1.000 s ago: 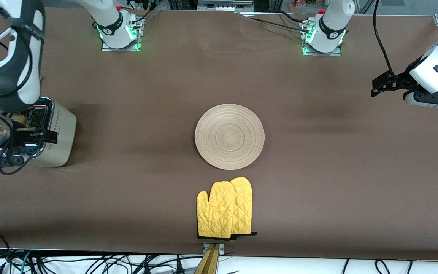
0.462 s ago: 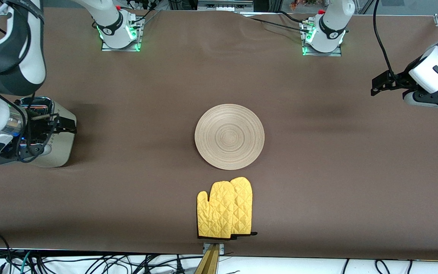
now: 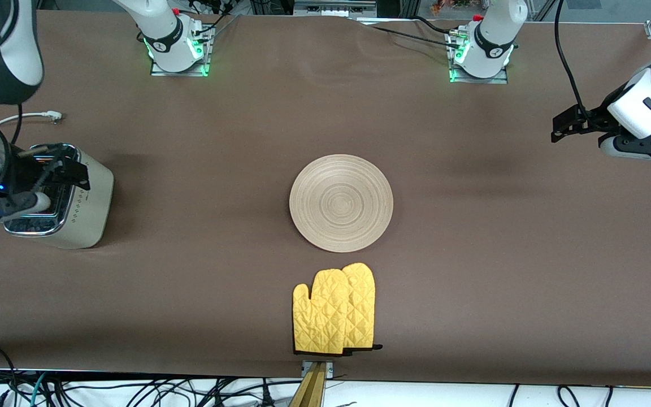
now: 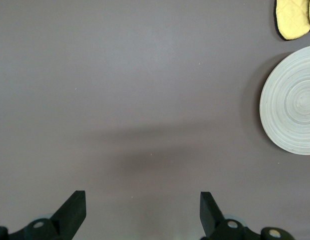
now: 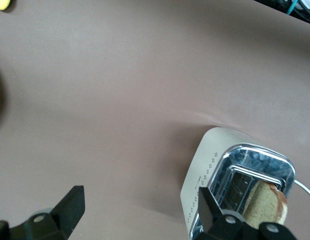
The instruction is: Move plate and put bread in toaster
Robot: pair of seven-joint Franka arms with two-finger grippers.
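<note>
The wooden plate (image 3: 341, 202) lies flat at the middle of the table and also shows as the plate (image 4: 292, 100) in the left wrist view. The cream toaster (image 3: 79, 203) stands at the right arm's end of the table. In the right wrist view the bread (image 5: 266, 205) stands in one slot of the toaster (image 5: 215, 165). My right gripper (image 3: 68, 178) hovers over the toaster, open and empty (image 5: 139, 205). My left gripper (image 3: 563, 127) waits open and empty (image 4: 143, 205) over bare table at the left arm's end.
A pair of yellow oven mitts (image 3: 334, 310) lies nearer the front camera than the plate, by the table edge. The toaster's white cord and plug (image 3: 37, 116) lie on the table, farther from the camera than the toaster.
My right arm has lifted and drawn back from the toaster top, uncovering the chrome top and the cord's plug. The plate, the mitts and the left arm have not moved.
</note>
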